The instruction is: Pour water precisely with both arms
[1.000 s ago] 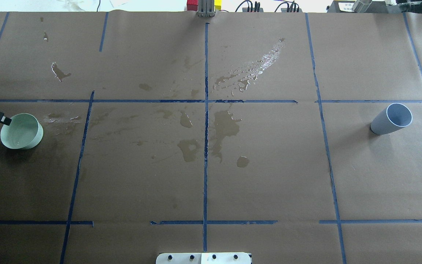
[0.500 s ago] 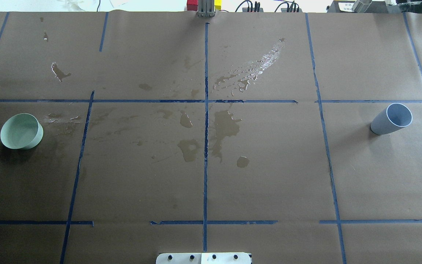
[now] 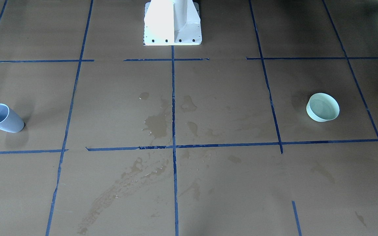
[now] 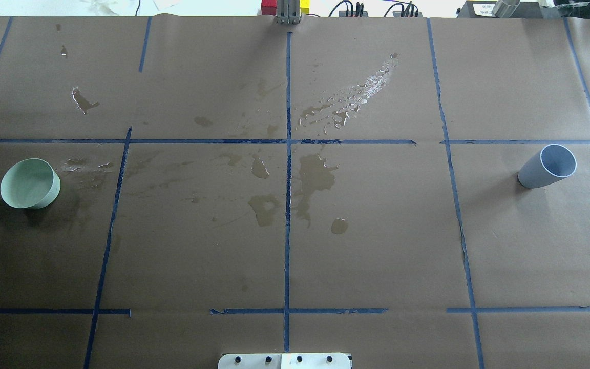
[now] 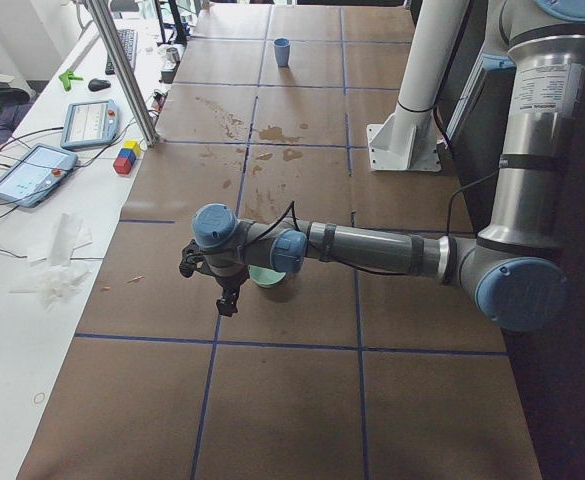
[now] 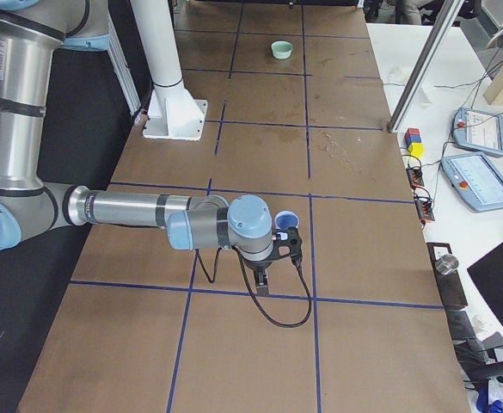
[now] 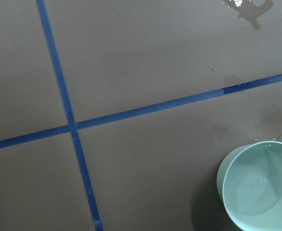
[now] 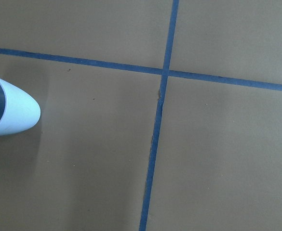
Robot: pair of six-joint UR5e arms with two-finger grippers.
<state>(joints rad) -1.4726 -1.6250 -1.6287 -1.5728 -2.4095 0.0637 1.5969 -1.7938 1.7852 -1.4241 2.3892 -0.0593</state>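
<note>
The left gripper (image 5: 227, 300) hangs fingers-down over the paper, near the bowl (image 5: 268, 276) but apart from it, on the side toward the table's left end. Whether its fingers are apart or together cannot be told. The right gripper (image 6: 264, 282) hangs near the cup (image 6: 283, 220), which its wrist partly hides, and its state is equally unclear.

The water (image 7: 263, 192) shows as a faint sheen in the bottom of the pale green bowl. The bowl stands upright near the left end, and the blue-grey cup stands well apart near the right end.

Between them lies brown paper (image 4: 197, 256) gridded with blue tape (image 4: 287, 205), with wet puddles (image 4: 315, 174) around the centre line. A white pedestal (image 3: 172, 23) stands at the robot's edge. A side bench holds tablets (image 5: 32, 170) and coloured blocks (image 5: 125, 157).
</note>
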